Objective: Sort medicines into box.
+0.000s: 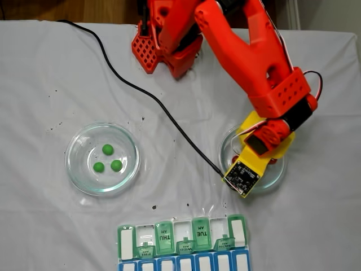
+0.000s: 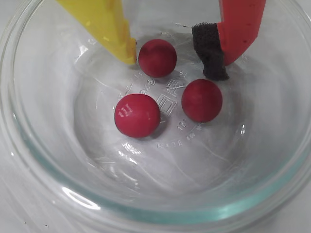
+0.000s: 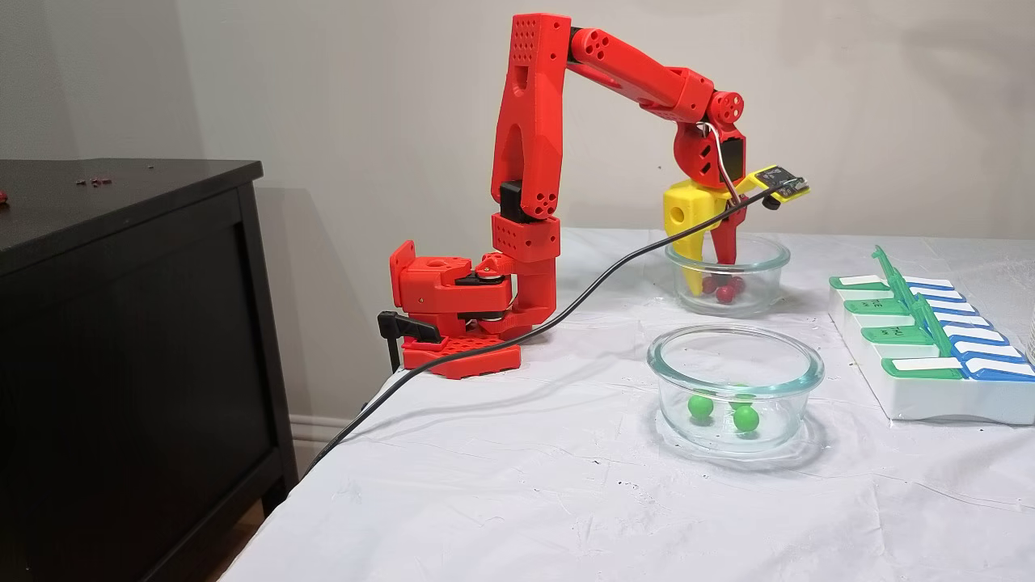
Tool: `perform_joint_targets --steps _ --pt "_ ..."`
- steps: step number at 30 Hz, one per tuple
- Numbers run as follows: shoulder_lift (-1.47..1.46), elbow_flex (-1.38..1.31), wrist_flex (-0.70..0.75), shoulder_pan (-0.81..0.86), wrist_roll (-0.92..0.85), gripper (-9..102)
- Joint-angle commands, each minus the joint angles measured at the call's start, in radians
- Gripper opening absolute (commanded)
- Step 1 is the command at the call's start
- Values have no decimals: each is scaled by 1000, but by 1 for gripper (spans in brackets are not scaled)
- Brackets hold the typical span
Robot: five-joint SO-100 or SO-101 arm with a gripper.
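The red arm (image 3: 525, 162) bent over from its base and reached straight down into a glass dish (image 3: 728, 275). Its gripper (image 2: 177, 58) stood with jaws spread, the yellow finger (image 2: 104, 26) touching one of three dark red balls (image 2: 157, 58) in that dish. A second glass dish (image 1: 102, 158) held three green balls (image 1: 107, 149). The pill organizer (image 1: 183, 243) sat near the table's edge, with several green lids raised; no ball could be seen in it.

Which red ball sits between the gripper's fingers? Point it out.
The top red ball in the wrist view: it touches the yellow finger inside the open gripper. The other two red balls lie lower, outside the gap.
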Motion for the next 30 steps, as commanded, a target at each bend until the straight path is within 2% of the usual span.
perform_joint_targets --steps 1,30 --pt "17 14 -32 9 0 24" --pt "52 32 -63 52 0 26"
